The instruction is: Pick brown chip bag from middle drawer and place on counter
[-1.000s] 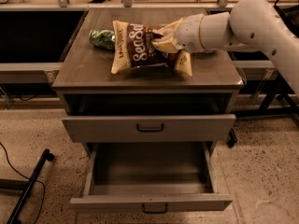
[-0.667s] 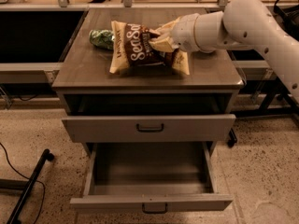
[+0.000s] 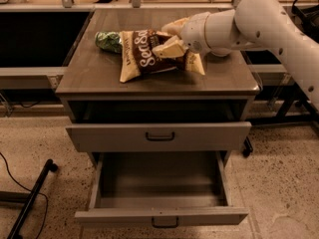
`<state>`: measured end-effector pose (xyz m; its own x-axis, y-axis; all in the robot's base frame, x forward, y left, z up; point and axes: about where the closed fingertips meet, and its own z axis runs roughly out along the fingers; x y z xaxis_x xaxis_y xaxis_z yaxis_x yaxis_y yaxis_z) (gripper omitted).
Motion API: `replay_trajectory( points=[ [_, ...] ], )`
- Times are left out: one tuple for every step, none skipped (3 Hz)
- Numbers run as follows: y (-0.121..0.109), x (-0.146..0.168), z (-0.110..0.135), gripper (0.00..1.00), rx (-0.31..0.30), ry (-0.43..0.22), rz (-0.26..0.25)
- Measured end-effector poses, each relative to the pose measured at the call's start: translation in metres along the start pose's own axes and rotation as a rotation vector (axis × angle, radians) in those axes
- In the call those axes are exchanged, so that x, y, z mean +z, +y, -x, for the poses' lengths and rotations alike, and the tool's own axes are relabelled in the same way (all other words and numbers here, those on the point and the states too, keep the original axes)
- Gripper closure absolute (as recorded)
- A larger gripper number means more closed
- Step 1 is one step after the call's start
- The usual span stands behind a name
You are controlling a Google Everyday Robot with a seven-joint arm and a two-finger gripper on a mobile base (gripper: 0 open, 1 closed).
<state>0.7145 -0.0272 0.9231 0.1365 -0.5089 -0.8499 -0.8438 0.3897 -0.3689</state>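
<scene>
Camera view: vs a second ago, brown chip bag barely shifted, lying on counter just beside green packet. Well clear of middle drawer, left pulled out below. Reads as carry done, release under way. Over the bag's upper right part sits gripper: one finger across the bag's face, the other behind its top edge. Looks spread, not pinched on the bag. Reaching in from the right, arm edged slightly left since then, wrist pointing left, low over the counter
</scene>
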Motion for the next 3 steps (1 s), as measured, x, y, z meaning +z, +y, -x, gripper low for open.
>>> replay_trajectory(
  points=[
    [-0.004, -0.012, 0.004, 0.00, -0.008, 0.011, -0.021],
    [-0.013, -0.046, 0.010, 0.00, -0.042, 0.049, -0.085],
    [-0.025, -0.085, 0.022, 0.00, -0.098, 0.092, -0.159]
  ],
)
